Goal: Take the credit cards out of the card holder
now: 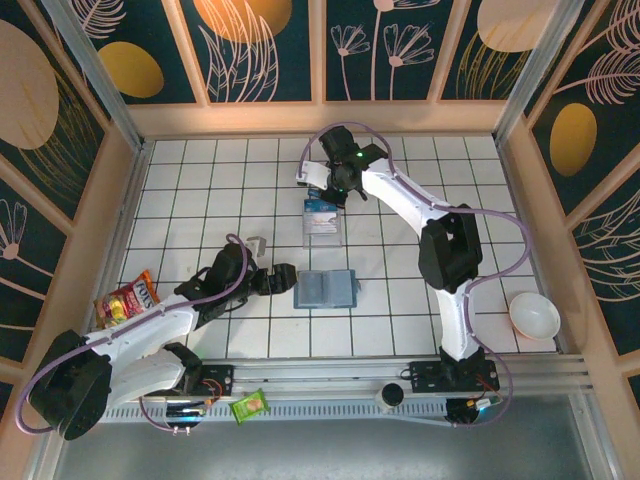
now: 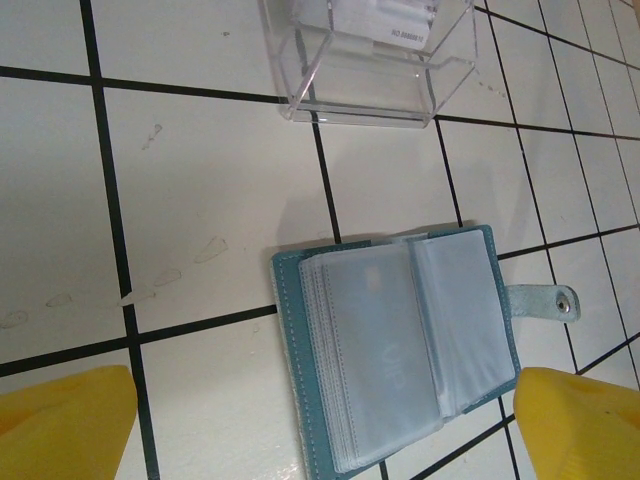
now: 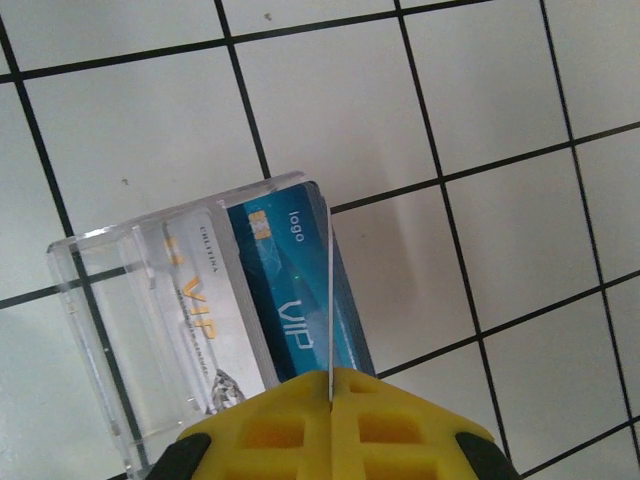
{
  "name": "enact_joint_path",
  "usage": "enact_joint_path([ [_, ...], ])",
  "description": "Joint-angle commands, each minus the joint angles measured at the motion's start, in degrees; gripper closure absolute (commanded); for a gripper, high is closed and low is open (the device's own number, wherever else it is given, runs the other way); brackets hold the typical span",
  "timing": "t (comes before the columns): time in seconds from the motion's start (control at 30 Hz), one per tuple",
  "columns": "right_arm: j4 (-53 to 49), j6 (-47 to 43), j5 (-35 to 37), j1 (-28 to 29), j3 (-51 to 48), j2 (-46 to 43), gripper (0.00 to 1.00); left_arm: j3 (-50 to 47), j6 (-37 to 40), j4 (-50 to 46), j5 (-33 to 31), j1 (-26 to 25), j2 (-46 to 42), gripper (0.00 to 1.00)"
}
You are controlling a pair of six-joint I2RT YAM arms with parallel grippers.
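Observation:
The teal card holder lies open on the tiled table, its clear sleeves fanned out. My left gripper is open just left of it, and its yellow fingertips stand wide on either side of the holder with nothing between them. My right gripper hangs over the far end of a clear plastic case. In the right wrist view that gripper is shut on a thin credit card seen edge-on. Below it, a blue VIP card and a white one lie in the case.
The clear case sits one tile beyond the holder. A snack bag lies at the left wall, a white bowl at the right front and a green packet on the front rail. Wooden walls enclose the table.

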Motion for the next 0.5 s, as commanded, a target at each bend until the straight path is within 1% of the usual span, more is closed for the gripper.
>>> enact_joint_path([
  [0.0,1.14,-2.23,0.77,0.53,-0.19,1.38,1.0,-0.12,-0.92,-1.37,0.13,0.8,0.15,0.04],
  [0.47,2.11,-4.32,1.3,1.85,-2.46,2.07,1.0,-0.72,-1.64,-1.5,0.35,1.47,1.25,0.04],
])
